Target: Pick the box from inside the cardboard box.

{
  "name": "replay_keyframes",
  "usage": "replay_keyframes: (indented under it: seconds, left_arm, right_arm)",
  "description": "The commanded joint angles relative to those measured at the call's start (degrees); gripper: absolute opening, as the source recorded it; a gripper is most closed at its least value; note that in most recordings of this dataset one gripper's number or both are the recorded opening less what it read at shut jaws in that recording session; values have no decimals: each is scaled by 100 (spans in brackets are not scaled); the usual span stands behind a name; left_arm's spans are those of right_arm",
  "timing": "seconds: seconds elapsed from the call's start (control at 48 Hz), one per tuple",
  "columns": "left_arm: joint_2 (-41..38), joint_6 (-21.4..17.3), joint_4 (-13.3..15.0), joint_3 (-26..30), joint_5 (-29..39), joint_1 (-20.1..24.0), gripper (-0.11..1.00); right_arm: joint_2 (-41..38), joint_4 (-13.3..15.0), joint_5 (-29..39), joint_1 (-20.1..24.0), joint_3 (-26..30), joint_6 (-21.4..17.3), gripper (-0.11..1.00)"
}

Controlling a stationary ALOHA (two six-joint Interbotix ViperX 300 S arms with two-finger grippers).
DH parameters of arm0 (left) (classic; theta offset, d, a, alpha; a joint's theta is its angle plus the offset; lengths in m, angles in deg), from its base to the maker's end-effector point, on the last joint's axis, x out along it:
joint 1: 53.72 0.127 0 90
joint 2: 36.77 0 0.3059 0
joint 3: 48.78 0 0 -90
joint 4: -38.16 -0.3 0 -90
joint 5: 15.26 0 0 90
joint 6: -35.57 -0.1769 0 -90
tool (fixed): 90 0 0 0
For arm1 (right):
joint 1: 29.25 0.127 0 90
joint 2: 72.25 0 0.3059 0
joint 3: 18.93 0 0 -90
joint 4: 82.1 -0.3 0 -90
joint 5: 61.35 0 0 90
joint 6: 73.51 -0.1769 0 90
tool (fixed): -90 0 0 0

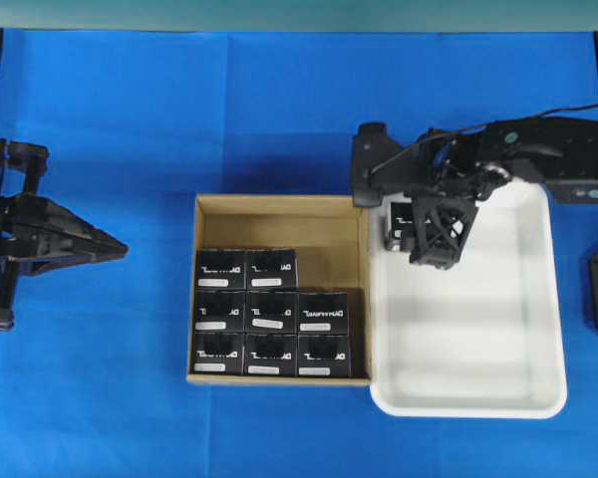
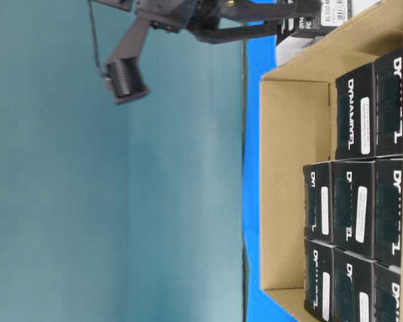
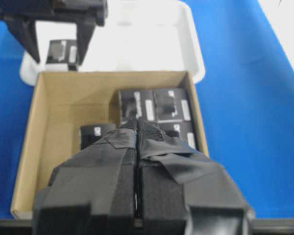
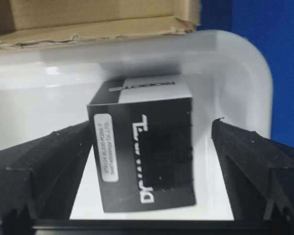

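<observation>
The brown cardboard box [image 1: 279, 221] sits mid-table and holds several small black boxes [image 1: 271, 311] with white labels; its far strip and one spot on the right are bare. One more black box [image 4: 146, 155] stands tilted in the white tray [image 1: 478, 329], at the tray's corner nearest the carton. My right gripper [image 1: 424, 234] is open around this box. In the right wrist view the gripper [image 4: 149, 127] has its left finger [image 4: 49, 161] at the box's side and a gap before its right finger. My left gripper [image 1: 120, 249] is shut and empty, left of the carton.
The white tray touches the carton's right wall. Blue cloth [image 1: 279, 100] covers the table around both. The right arm [image 1: 538, 149] reaches in over the tray's far edge. In the left wrist view the carton [image 3: 59, 112] lies ahead of the shut fingertips [image 3: 137, 123].
</observation>
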Motion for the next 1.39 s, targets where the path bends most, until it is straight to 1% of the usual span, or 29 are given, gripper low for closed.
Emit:
replay_keyframes:
  seconds: [0.0, 0.229, 0.354, 0.562, 0.812, 0.937, 1.187, 1.374]
  left_arm:
    - [-26, 18, -18, 158, -26, 0, -7]
    - [-26, 9, -9, 158, -26, 0, -7]
    - [-18, -35, -18, 158, -26, 0, -7]
    - [-18, -53, -9, 141, -26, 9, -7]
    - [-9, -53, -9, 132, -62, 9, -7]
    - [79, -53, -18, 97, -70, 26, -7]
    - [176, -53, -9, 70, -70, 26, -7]
    - [255, -62, -9, 70, -123, 26, -7]
  right_arm:
    - [272, -9, 9, -9, 114, -44, 96]
    - [1081, -18, 114, -35, 229, -264, 96]
    - [1547, -18, 18, -35, 193, -404, 96]
    - [2303, -18, -650, 35, -97, -554, 96]
    - [3111, -26, -1547, 404, -563, -589, 96]
    - [3419, -26, -1723, 554, -729, -659, 96]
    - [4017, -26, -2268, 879, -949, -1002, 96]
    - [4351, -26, -2707, 1151, -1063, -1424, 96]
